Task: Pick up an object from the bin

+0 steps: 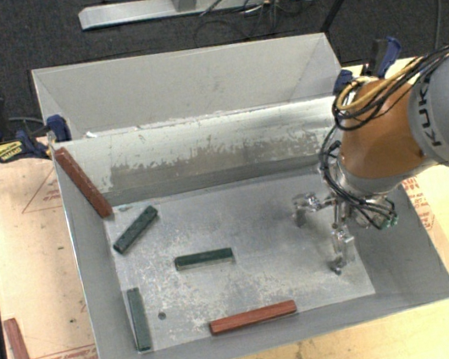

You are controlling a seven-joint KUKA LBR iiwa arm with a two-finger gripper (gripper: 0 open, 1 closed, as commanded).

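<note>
My gripper (pixel 320 235) hangs over the bare floor in the right part of the bin. It is open, one finger (pixel 302 207) pointing left and the other (pixel 339 259) pointing toward the front, with nothing between them. The nearest loose thing is a red-brown flat bar (pixel 253 317) lying along the front wall, left of and below the gripper. A dark green bar (pixel 204 259) lies flat in the middle of the bin, well to the gripper's left.
Another dark green bar (pixel 135 229) lies slanted at the left, and a third (pixel 137 319) lies lengthwise near the front left corner. A long red-brown bar (pixel 83 184) leans along the left wall at the back. The arm comes in over the right rim.
</note>
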